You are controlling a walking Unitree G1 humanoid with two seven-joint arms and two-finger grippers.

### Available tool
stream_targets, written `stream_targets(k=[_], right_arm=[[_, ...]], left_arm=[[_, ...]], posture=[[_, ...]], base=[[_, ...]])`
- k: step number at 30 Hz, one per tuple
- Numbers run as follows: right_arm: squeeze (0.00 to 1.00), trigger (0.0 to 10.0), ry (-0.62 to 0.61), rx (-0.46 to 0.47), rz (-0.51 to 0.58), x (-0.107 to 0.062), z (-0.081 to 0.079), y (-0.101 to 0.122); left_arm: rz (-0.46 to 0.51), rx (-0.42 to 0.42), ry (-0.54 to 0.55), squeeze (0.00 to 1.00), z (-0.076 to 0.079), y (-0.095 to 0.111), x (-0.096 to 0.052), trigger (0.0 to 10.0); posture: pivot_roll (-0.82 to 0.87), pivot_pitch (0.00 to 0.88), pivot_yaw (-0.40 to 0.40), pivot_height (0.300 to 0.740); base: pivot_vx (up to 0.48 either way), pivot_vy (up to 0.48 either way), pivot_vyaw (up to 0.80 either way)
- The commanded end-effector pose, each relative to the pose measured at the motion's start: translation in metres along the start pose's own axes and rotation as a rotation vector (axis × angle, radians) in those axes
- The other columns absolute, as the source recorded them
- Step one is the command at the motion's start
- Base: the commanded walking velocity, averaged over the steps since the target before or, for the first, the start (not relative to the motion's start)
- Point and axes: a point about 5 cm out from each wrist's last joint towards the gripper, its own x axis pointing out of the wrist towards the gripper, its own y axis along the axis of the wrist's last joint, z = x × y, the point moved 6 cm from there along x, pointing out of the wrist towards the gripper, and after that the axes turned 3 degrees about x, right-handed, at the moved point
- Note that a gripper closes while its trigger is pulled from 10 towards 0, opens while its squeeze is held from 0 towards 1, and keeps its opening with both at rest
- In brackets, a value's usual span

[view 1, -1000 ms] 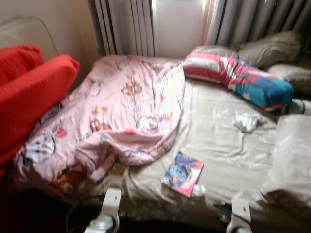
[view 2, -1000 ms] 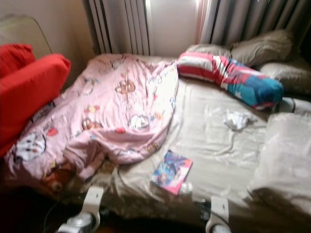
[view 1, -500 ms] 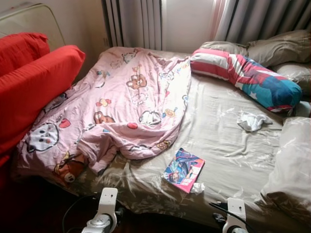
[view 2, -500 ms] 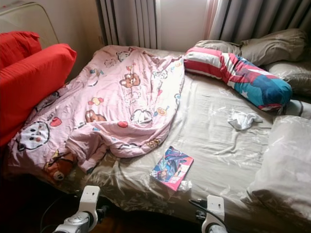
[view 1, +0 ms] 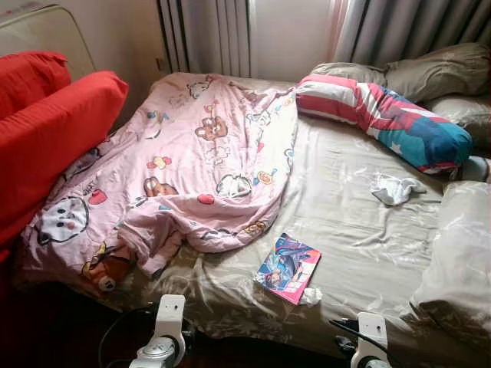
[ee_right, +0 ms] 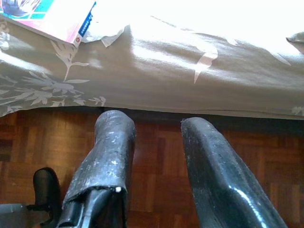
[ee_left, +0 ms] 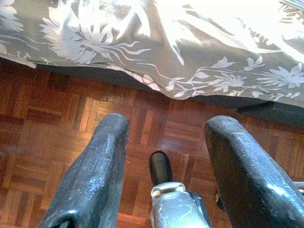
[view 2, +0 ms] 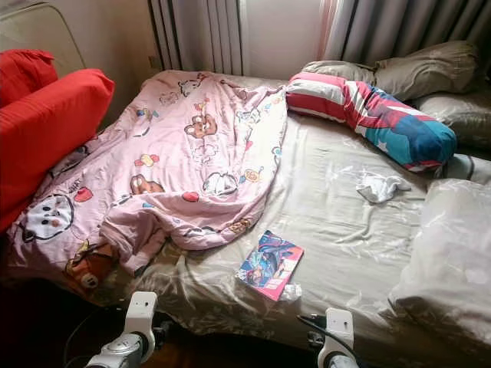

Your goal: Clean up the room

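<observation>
Bed sheet [view 1: 360, 230]: smooth cloth, slight sheen. Pink blanket [view 1: 192, 161]: soft matt cloth. Book [view 1: 288, 267]: glossy paper cover. Floor [ee_left: 57, 123]: polished wood parquet.

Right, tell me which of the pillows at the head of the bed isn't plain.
The long bolster pillow, striped pink and white at one end and blue with white stars at the other. The pillows behind it and the one nearer the robot are plain beige.

free: bare sheet [view 1: 360, 230] mid-bed | blocked: blanket [view 1: 192, 169] left, pillows [view 1: 453, 253] right, book [view 1: 288, 267] front edge
</observation>
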Motion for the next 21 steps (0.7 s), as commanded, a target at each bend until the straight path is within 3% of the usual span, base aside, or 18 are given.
stream_targets(k=[1,5,17,21], right_arm=[[0.00,10.0,0.000,0.001,-0.007,-0.0003,0.0000,-0.0027],[0.00,10.0,0.001,0.001,-0.008,-0.0002,-0.0007,-0.0024],[0.00,10.0,0.000,0.006,-0.007,0.0000,-0.0005,-0.0015],[0.00,10.0,0.001,0.005,-0.006,0.0000,-0.0003,-0.0013]], left_arm=[[-0.013,-0.020,0.001,0.00,-0.0015,-0.0062,-0.0010,10.0],[-0.019,-0.009,-0.002,0.00,-0.0016,-0.0064,-0.0009,10.0],[-0.018,-0.012,0.008,0.00,-0.0025,-0.0056,-0.0007,10.0],[-0.013,-0.010,0.013,0.00,-0.0029,-0.0048,-0.0007,10.0]], posture=[[-0.08,0.007,-0.018,0.740],[-0.08,0.010,-0.017,0.740],[-0.08,0.019,-0.019,0.740],[-0.08,0.022,-0.020,0.740]], base=[[0.000,0.292,0.00],[0.000,0.279,0.00],[0.000,0.000,0.00],[0.000,0.303,0.00]])
